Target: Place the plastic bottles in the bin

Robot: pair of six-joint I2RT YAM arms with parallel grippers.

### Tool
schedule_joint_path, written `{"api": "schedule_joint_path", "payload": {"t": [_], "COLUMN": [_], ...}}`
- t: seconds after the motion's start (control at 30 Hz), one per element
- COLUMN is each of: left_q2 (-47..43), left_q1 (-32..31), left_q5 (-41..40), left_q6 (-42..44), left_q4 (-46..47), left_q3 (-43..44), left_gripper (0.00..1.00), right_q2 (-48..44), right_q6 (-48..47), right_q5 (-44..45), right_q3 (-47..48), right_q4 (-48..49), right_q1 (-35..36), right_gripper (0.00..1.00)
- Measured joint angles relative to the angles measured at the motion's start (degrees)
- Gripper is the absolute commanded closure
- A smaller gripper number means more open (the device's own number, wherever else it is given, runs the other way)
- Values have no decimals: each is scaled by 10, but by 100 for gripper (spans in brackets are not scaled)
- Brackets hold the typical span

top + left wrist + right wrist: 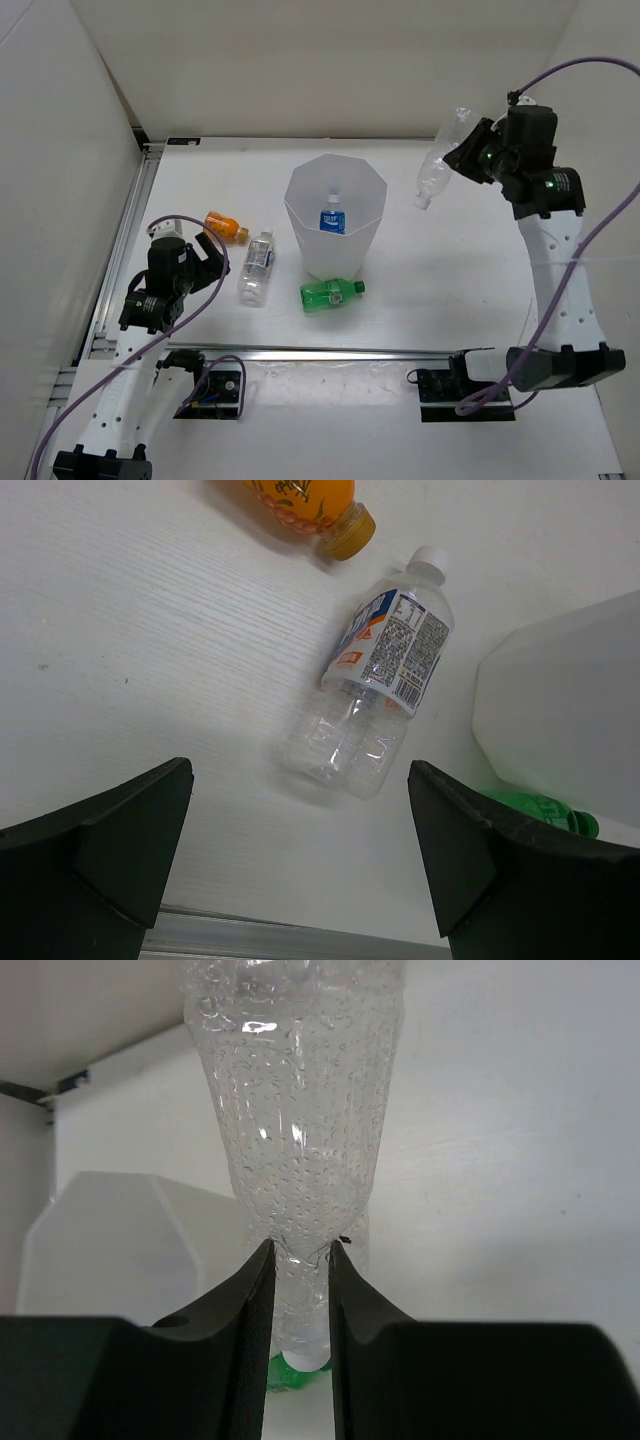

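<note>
Bin (340,255) parked mid-worktop (450,290), with the blue-labelled bottle (332,216) already inside. Right tool (478,155) up in the air off to the right of the bin, clamped hard on the plain clear bottle (440,160), pinching its wall right in. Cap end tilted down toward the bin, but hanging beside the rim, not over it. Left tool (210,252) low over the worktop on the left, jaws wide apart and gripping nothing. Pale-labelled bottle (257,268) lying on its side just ahead of that tool. Orange bottle (226,227) on its side just beyond, close by. Green bottle (331,293) lying right by the bin's near side, cap pointing right.
</note>
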Motion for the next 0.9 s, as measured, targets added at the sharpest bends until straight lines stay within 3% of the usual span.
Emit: {"api": "schedule_joint_path", "payload": {"t": [0.23,0.43,0.57,0.67,0.73,0.9], "left_q2": [0,5,5,6,8,19], "left_q1": [0,0,0,0,0,0], "left_q5": [0,0,0,0,0,0], "left_q6": [0,0,0,0,0,0], "left_q4": [0,0,0,0,0,0], "left_q3": [0,0,0,0,0,0], "left_gripper": [0,0,0,0,0,0], "right_q2": [-42,4,66,104,120,92], "right_q6": [9,13,0,-15,-22,-36], "right_q5": [-5,27,71,113,137,195], "right_q3": [73,109,132,136,135,88], "right_q4": [10,36,51,59,60,65], "right_q1": [73,181,259,305,326,353], "right_gripper": [100,96,77,41,0,0]}}
